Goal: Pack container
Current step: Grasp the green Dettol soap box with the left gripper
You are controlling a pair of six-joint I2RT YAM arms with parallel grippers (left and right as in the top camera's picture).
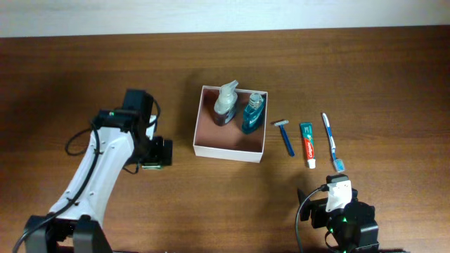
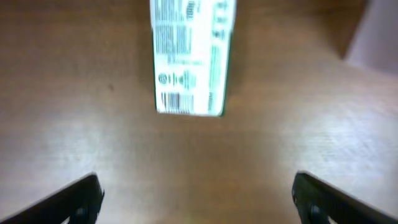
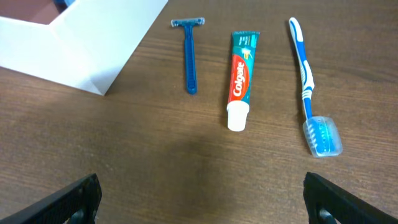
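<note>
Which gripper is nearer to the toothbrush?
Right. The right gripper is just short of the toothbrush bristle end; the left gripper is left of the container, by the green-and-white packet.

Green-and-white packet (image 2: 189, 59) lies on the wooden table (image 2: 74, 93), beyond the 2 spread jaws.

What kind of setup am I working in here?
Probably a robot-lab test bench, not a bathroom: plain wooden table, white container, and razor, Colgate toothpaste tube and toothbrush laid in a neat row.
</note>
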